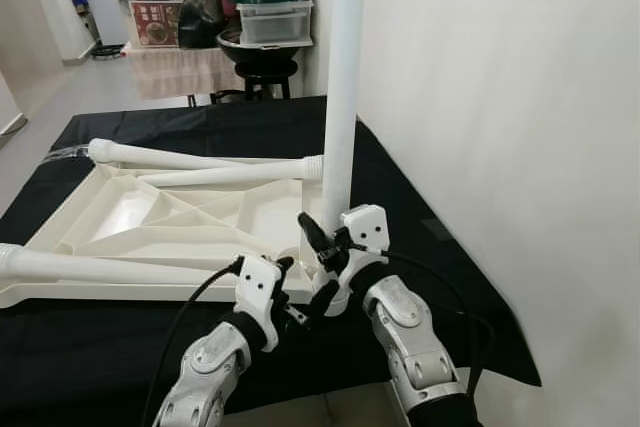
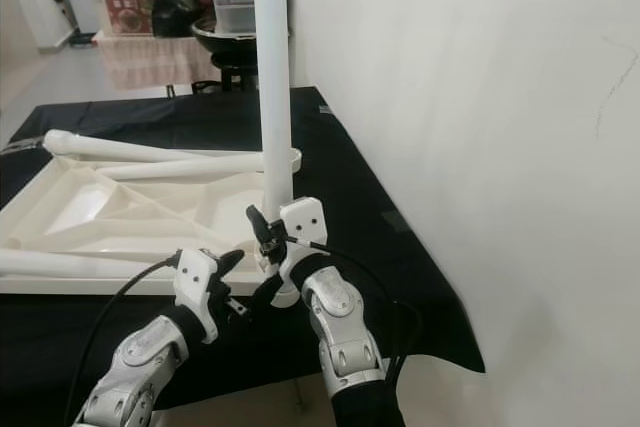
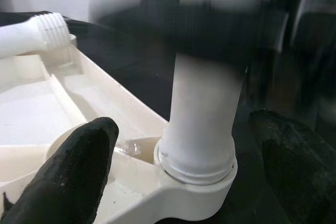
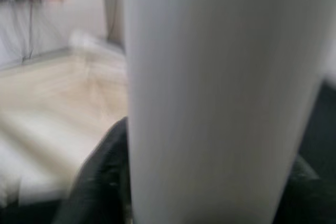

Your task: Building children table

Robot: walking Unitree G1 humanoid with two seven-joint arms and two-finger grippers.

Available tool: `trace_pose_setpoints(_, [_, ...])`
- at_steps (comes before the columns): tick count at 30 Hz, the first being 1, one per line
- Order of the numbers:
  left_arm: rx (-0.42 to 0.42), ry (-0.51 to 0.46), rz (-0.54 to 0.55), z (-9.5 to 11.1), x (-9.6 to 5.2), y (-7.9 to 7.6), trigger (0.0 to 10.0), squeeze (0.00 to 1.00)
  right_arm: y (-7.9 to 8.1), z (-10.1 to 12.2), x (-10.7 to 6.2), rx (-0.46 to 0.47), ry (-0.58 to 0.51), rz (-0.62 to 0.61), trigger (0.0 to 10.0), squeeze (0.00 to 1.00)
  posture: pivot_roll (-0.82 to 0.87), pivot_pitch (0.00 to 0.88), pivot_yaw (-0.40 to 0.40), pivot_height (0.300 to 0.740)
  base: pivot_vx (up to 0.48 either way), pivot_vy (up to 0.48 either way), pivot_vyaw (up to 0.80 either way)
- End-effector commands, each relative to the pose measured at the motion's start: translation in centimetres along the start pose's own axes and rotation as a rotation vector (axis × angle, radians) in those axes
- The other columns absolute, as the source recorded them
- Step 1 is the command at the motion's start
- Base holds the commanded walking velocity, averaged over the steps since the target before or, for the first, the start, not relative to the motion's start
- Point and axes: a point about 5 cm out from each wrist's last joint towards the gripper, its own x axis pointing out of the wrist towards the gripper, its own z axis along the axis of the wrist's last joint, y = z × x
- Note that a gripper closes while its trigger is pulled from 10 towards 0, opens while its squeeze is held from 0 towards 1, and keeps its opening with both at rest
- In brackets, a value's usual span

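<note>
Right gripper (image 1: 322, 247) clamped around upright white leg (image 1: 342, 97) seated in inverted tabletop (image 1: 150, 222) corner socket, left gripper (image 3: 184, 171) spread wide, empty, 3 legs lying loose.

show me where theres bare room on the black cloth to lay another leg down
Bare black cloth runs along the far edge beyond the upturned tabletop, and down the wall side past the upright leg. The near corner is crowded: the right gripper clasps that leg and the left gripper sits open at its socket. Three loose legs lie across the tabletop.

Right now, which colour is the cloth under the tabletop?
Black cloth, best seen in the left eye view.
</note>
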Motion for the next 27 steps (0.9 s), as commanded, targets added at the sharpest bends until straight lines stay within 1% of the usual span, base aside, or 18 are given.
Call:
trace_pose_setpoints(1, [0.0,0.01,-0.002,-0.1,0.1,0.1,10.0,0.0,0.5,-0.3,0.0,0.08,0.021,0.09,10.0,1.0,-0.01,0.0,-0.057,0.74,0.0,0.0,0.0])
trace_pose_setpoints(2, [0.0,0.011,-0.002,-0.2,0.1,0.0,10.0,0.0,0.3,0.1,0.2,0.095,0.007,0.147,10.0,1.0,-0.01,0.0,-0.058,0.74,0.0,0.0,0.0])
trace_pose_setpoints(5, [-0.001,0.011,-0.003,-0.2,0.1,0.0,10.0,0.0,0.1,0.4,0.5,0.102,-0.001,0.181,10.0,1.0,-0.01,0.0,-0.058,0.74,0.0,0.0,0.0])
trace_pose_setpoints(8, [-0.002,0.011,-0.003,-0.2,0.2,-0.1,10.0,0.0,-0.8,1.1,0.8,0.069,-0.005,0.238,10.0,1.0,0.0,0.0,-0.062,0.74,0.0,0.0,0.0])
trace_pose_setpoints(9, [-0.003,0.011,-0.003,-0.2,0.2,-0.1,10.0,0.0,-2.0,1.9,1.2,0.02,-0.002,0.306,10.0,0.0,0.0,0.0,-0.071,0.74,0.0,0.0,0.0])
trace_pose_setpoints(10, [-0.004,0.01,-0.003,-0.2,0.2,-0.2,10.0,0.0,-3.0,2.7,1.5,-0.012,0.004,0.353,10.0,0.0,0.0,0.0,-0.071,0.74,0.0,0.0,0.0])
trace_pose_setpoints(11, [-0.004,0.009,-0.003,-0.3,0.2,-0.3,10.0,0.0,-4.3,3.8,1.6,-0.055,0.012,0.445,10.0,0.0,0.0,0.0,-0.076,0.74,0.0,0.0,0.0])
trace_pose_setpoints(13, [-0.004,0.008,-0.003,-0.3,0.3,-0.3,10.0,0.0,-4.9,4.2,1.6,-0.077,0.023,0.529,10.0,0.0,0.01,0.0,-0.084,0.74,0.0,0.0,0.0])
trace_pose_setpoints(14, [-0.004,0.008,-0.003,-0.3,0.3,-0.3,10.0,0.0,-4.9,4.2,1.6,-0.077,0.023,0.529,10.0,0.0,0.01,0.0,-0.084,0.74,0.0,0.0,0.0])
trace_pose_setpoints(15, [-0.004,0.007,-0.003,-0.3,0.3,-0.4,10.0,0.0,-5.4,4.6,1.6,-0.088,0.037,0.594,10.0,0.0,0.01,0.0,-0.085,0.74,0.0,0.0,0.0])
trace_pose_setpoints(16, [-0.004,0.007,-0.003,-0.3,0.3,-0.4,10.0,0.0,-5.4,4.6,1.6,-0.088,0.037,0.594,10.0,0.0,0.01,0.0,-0.085,0.74,0.0,0.0,0.0])
trace_pose_setpoints(19, [0.007,0.007,-0.001,-0.3,0.3,-0.5,10.0,0.0,-6.4,4.9,1.9,-0.047,0.088,0.679,10.0,0.0,0.03,0.0,-0.091,0.74,0.0,0.0,0.0])
trace_pose_setpoints(20, [0.014,0.008,-0.001,-0.3,0.3,-0.6,10.0,0.0,-6.7,4.8,2.0,-0.041,0.105,0.689,10.0,0.0,0.03,0.0,-0.091,0.74,0.0,0.0,0.0])
trace_pose_setpoints(21, [0.025,0.011,-0.009,-0.3,0.2,-0.8,10.0,0.0,-7.0,4.8,2.1,-0.034,0.117,0.691,9.6,0.0,0.03,0.0,-0.092,0.74,0.0,0.0,0.0])
trace_pose_setpoints(23, [0.033,0.014,-0.016,-0.3,0.1,-0.9,10.0,0.0,-7.1,4.9,2.2,-0.029,0.124,0.692,9.6,0.0,0.03,0.0,-0.092,0.74,0.0,0.0,0.0])
trace_pose_setpoints(24, [0.065,0.018,-0.045,-0.2,-0.2,-1.5,10.0,0.0,-7.6,4.9,2.4,-0.003,0.132,0.668,4.1,0.0,0.03,0.0,-0.091,0.74,0.0,0.0,0.0])
trace_pose_setpoints(25, [0.075,0.023,-0.059,-0.2,-0.5,-1.8,10.0,0.0,-7.9,4.8,2.4,0.0,0.138,0.654,0.0,0.0,0.03,0.0,-0.086,0.74,0.0,0.0,0.0])
trace_pose_setpoints(27, [0.088,0.032,-0.071,-0.3,-0.9,-2.2,10.0,0.0,-8.2,4.8,2.4,0.002,0.144,0.641,0.0,0.0,0.03,0.0,-0.085,0.74,0.0,0.0,0.0])
